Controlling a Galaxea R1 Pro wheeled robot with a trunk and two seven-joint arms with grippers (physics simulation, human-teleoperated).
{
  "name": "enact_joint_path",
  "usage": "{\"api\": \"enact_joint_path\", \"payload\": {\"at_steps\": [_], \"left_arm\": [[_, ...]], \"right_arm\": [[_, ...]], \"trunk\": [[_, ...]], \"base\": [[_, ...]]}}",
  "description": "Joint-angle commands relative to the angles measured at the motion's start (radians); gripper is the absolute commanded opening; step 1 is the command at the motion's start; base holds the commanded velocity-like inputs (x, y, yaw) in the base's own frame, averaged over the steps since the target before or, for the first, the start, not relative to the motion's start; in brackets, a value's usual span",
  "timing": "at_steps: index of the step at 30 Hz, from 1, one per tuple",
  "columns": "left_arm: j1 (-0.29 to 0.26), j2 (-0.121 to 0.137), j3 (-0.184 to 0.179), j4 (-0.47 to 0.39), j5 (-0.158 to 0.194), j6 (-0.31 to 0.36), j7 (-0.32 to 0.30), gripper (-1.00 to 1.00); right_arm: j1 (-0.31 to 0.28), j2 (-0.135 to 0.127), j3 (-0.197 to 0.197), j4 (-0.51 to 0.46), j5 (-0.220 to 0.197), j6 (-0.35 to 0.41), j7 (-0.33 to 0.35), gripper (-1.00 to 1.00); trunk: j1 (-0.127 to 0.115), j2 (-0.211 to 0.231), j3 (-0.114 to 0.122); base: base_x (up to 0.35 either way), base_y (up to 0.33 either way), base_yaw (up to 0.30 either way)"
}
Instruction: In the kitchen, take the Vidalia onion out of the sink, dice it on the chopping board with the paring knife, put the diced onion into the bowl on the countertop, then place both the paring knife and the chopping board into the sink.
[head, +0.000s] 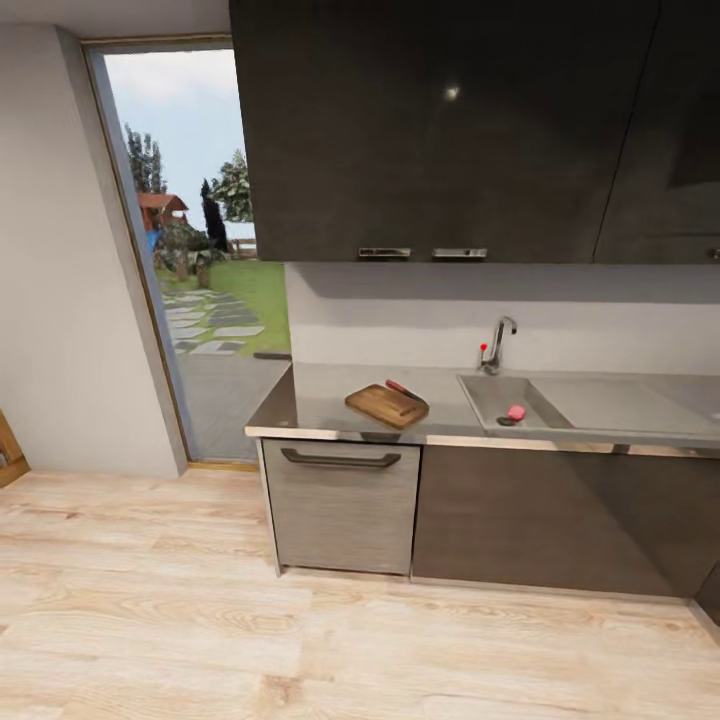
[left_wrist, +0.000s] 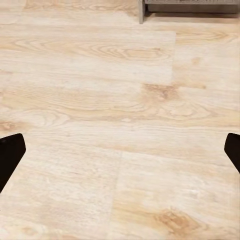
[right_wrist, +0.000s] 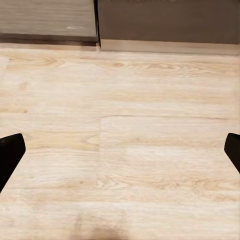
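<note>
Ahead, smooth grey surface (head: 320, 400) carrying rounded wooden chopping board (head: 386, 405), slim paring knife (head: 403, 390) across it. Round pink Vidalia onion (head: 516, 412) in matte rectangular sink (head: 497, 398). Left pincer (left_wrist: 120, 150) and right pincer (right_wrist: 120, 150) spread wide over pale grained wood floor (left_wrist: 100, 100).

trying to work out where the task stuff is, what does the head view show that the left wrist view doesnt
Head view: the countertop carrying the chopping board with the paring knife lying on it, and the sink holding the Vidalia onion near its drain, with the tap behind and a glass door to a garden at left.

Left wrist view: the left gripper, its fingers spread wide with nothing between them.

Shared: the light wood floor and the foot of a cabinet.
</note>
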Motion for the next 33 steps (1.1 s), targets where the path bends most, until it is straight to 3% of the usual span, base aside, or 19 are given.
{"api": "enact_joint_path", "payload": {"at_steps": [1, 33], "left_arm": [[0.000, 0.000, -0.001, -0.001, 0.001, -0.002, 0.002, 1.00], [0.000, -0.001, 0.000, -0.002, 0.001, -0.001, 0.002, 1.00]], "right_arm": [[-0.001, 0.000, 0.001, 0.000, 0.000, -0.003, -0.004, 1.00], [-0.001, -0.001, 0.001, 0.000, 0.001, -0.003, -0.004, 1.00]], "trunk": [[-0.004, 0.006, 0.002], [-0.126, 0.230, 0.102]], "base": [[0.000, 0.000, 0.000], [0.000, 0.000, 0.000]]}}
